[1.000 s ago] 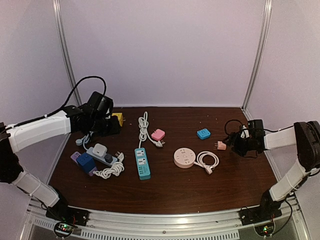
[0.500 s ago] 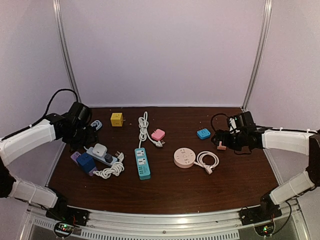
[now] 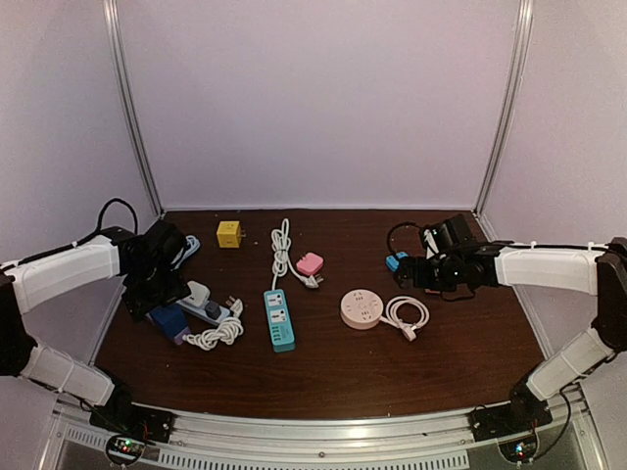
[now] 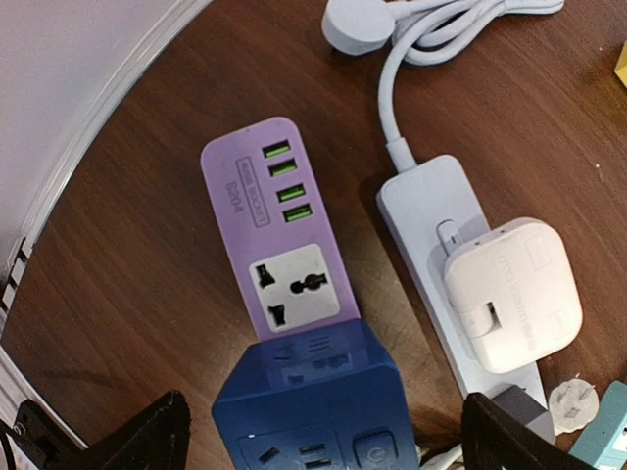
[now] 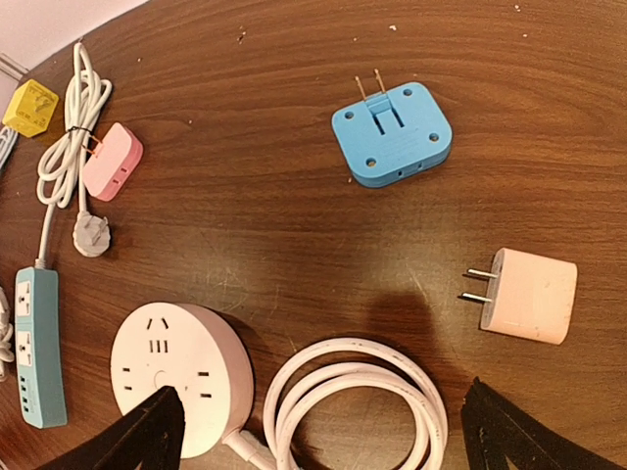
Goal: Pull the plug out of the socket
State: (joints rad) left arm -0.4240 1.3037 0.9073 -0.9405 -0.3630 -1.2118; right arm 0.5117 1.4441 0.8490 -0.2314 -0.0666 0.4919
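Jaws spread wide and empty, the left gripper [image 3: 155, 292] hangs well left of the teal power strip [image 3: 279, 320], over a dark blue cube adapter [image 4: 313, 401] that sits on one end of a purple socket strip [image 4: 269, 225]. Nearer the teal strip, a white plug [image 4: 509, 294] sits in a white power strip [image 4: 431, 255]. Right of the teal strip, the right gripper [image 3: 409, 271], equally wide and holding nothing, hovers above a loose pink plug [image 5: 529, 294] and a blue adapter [image 5: 392, 132].

The charger [image 4: 511, 294] sits plugged on the power strip [image 4: 423, 196]; a second strip [image 4: 269, 220] lies just left of it, with a cube socket [image 4: 313, 406] over its near end.
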